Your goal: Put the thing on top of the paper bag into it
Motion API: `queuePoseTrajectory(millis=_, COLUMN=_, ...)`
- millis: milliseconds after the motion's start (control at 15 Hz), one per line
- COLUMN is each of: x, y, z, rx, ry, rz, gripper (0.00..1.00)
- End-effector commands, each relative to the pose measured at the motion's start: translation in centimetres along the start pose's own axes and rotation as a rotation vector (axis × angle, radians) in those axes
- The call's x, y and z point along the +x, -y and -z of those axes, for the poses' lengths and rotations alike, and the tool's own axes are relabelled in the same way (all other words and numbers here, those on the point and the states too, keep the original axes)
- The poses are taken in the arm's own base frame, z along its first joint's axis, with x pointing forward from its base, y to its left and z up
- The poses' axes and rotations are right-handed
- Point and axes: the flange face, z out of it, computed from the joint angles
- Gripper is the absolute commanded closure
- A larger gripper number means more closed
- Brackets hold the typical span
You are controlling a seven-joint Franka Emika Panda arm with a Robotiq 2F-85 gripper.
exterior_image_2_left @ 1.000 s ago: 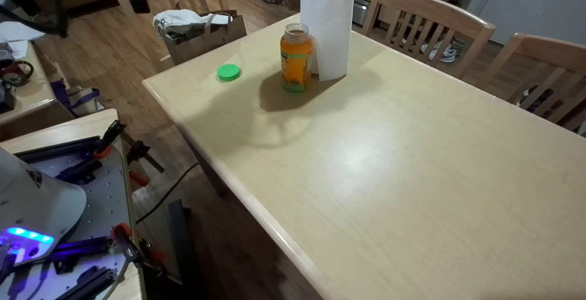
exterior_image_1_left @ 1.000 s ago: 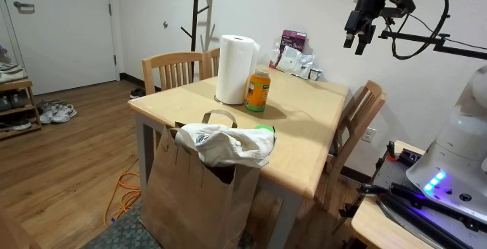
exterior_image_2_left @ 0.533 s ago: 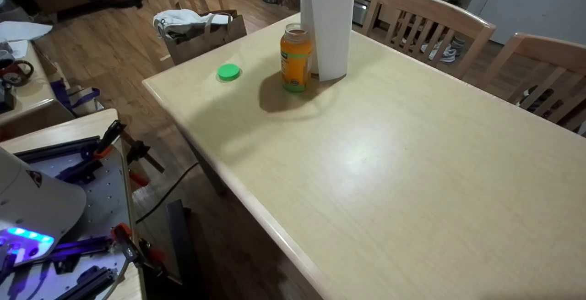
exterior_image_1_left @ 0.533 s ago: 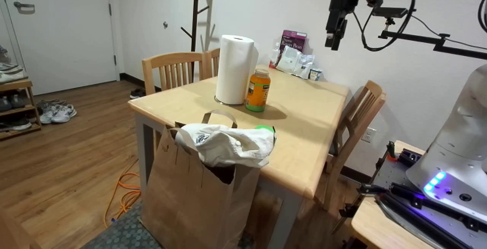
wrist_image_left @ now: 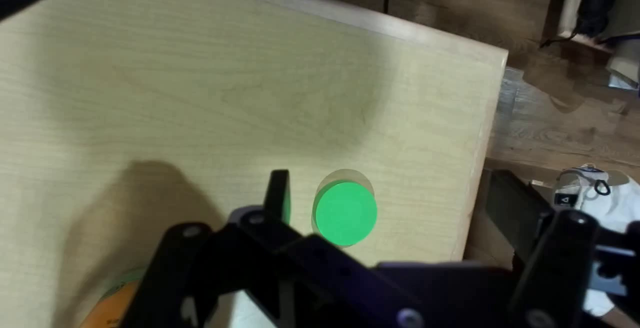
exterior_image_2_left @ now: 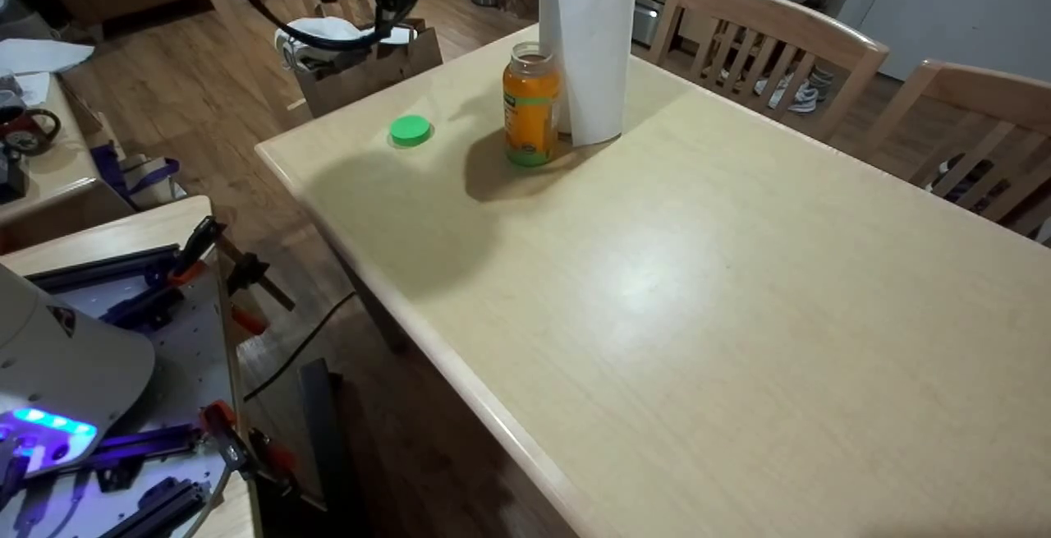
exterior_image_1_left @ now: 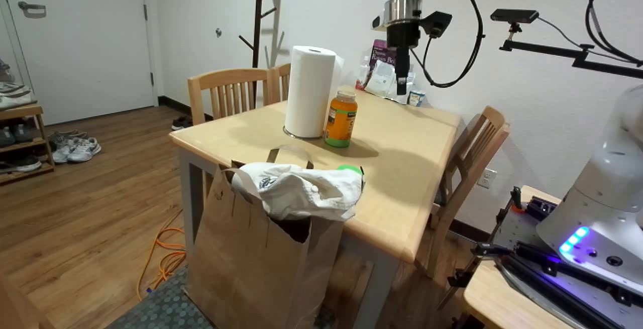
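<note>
A white cloth cap (exterior_image_1_left: 306, 192) lies crumpled over the open top of a brown paper bag (exterior_image_1_left: 251, 258), draped over its rim beside the handles. The bag stands on a chair at the table's end. The cap (exterior_image_2_left: 324, 31) and bag (exterior_image_2_left: 369, 78) also show in an exterior view, partly behind the arm's cable. My gripper (exterior_image_1_left: 402, 87) points down, high over the table and apart from the bag. In the wrist view the gripper (wrist_image_left: 392, 195) is open with wide-spread jaws and nothing between them. The cap (wrist_image_left: 617, 205) shows at the right edge there, partly behind a finger.
On the table (exterior_image_1_left: 402, 178) stand a paper towel roll (exterior_image_1_left: 310, 93) and an open orange jar (exterior_image_1_left: 341, 120). A green lid (wrist_image_left: 346, 213) lies near the table corner. A cereal box (exterior_image_1_left: 380, 52) and white pouches (exterior_image_1_left: 382, 79) stand by the wall. Chairs surround the table.
My gripper has moved from over the robot's side to above the table, nearer the bag, and is lower and turned edge-on in an exterior view. The cap and bag have not moved.
</note>
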Motion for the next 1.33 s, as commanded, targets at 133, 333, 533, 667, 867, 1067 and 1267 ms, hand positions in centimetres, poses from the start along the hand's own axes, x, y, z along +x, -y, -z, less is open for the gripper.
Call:
queuePoseTrajectory(millis=133, x=0.6, y=1.2, z=-0.2, rx=-0.094, ry=0.036, rz=0.139, gripper=0.00)
queuePoseTrajectory(millis=333, x=2.2, y=3.6, z=-1.4, rx=-0.133, ry=0.063, rz=0.281, gripper=0.00)
queuePoseTrajectory(millis=533, x=2.4, y=6.9, z=-2.4, rx=-0.215, ry=0.094, rz=0.404, gripper=0.00)
queuePoseTrajectory(millis=667, x=2.1, y=9.3, z=-3.1, rx=-0.268, ry=0.117, rz=0.488, gripper=0.00)
queuePoseTrajectory(millis=867, x=1.6, y=13.0, z=-3.3, rx=-0.374, ry=0.153, rz=0.588, gripper=0.00)
queuePoseTrajectory(millis=1067, x=1.9, y=13.5, z=-3.9, rx=-0.376, ry=0.149, rz=0.575, gripper=0.00)
queuePoseTrajectory(millis=1267, x=1.6, y=13.1, z=-3.8, rx=-0.368, ry=0.157, rz=0.556, gripper=0.00)
